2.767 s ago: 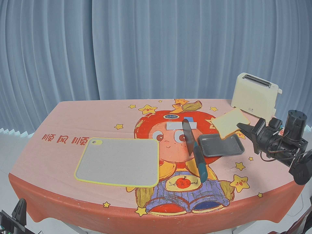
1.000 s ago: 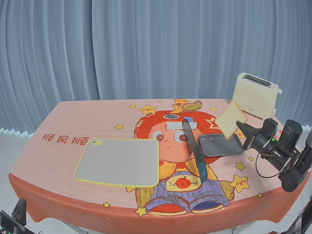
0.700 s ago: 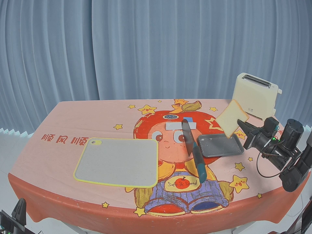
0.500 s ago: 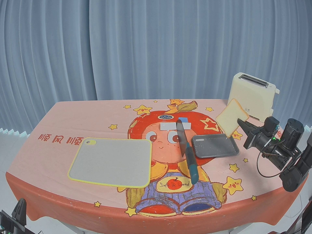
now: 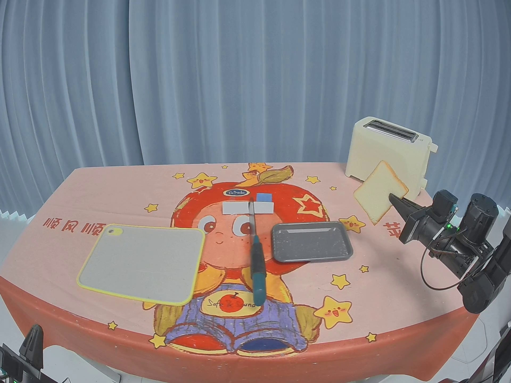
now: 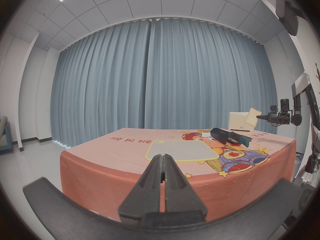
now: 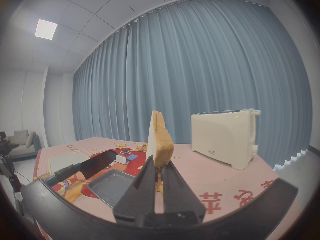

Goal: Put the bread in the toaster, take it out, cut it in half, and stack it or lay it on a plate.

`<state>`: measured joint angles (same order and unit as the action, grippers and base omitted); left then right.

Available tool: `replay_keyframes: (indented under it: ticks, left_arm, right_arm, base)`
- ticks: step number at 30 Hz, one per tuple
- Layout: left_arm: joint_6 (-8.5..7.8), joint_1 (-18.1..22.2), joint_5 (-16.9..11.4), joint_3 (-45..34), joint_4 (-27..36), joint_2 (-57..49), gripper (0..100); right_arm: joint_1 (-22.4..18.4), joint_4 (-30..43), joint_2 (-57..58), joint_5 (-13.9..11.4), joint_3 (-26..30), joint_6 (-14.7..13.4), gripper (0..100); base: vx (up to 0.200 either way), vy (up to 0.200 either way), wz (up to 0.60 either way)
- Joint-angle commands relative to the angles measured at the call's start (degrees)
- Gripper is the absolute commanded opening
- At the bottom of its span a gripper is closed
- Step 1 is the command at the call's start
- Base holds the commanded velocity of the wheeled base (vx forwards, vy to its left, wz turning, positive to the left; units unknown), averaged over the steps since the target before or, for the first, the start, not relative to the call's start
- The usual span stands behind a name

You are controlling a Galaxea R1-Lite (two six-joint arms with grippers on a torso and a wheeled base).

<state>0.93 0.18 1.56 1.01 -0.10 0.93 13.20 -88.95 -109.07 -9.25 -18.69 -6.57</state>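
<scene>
Head view: the bread (image 5: 380, 191) is held on edge in the air, clamped at its lower corner by the closed right pincer (image 5: 395, 200). It is near the toaster (image 5: 387, 152), apart from it and not yet over its slot. Since 2.8 s ago the slice has been turned from flat to upright. The whole view has also been swung toward the toaster, so the slice is carried nearer, and insertion is judged to be next. The left pincer (image 6: 163, 158) is closed on nothing, off the table (image 5: 159, 187) at the end far from the toaster.

Bread (image 5: 380, 191) upright, seemingly nearer toaster (image 5: 386, 152).
</scene>
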Motion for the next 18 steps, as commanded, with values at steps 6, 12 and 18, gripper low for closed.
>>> replay_keyframes:
  ticks: [6, 12, 18]
  left_arm:
    - [-0.05, -0.01, 0.02, -1.01, 0.01, -0.31, 0]
    - [-0.14, -0.01, -0.15, -1.01, 0.01, -0.22, 0]
    - [-0.31, -0.01, -0.24, -1.01, 0.01, -0.22, 0]
  right_arm:
    - [-0.02, -0.61, 0.61, 0.02, -0.38, 0.42, 0]
    - [-0.02, -0.61, 0.26, 0.02, -0.38, 0.42, 0]
    - [-0.63, -0.69, 0.61, 0.02, -0.38, 0.51, 0]
  base:
    - [0.000, -0.200, 0.00]
    - [0.000, -0.033, 0.00]
    - [0.000, 0.000, 0.00]
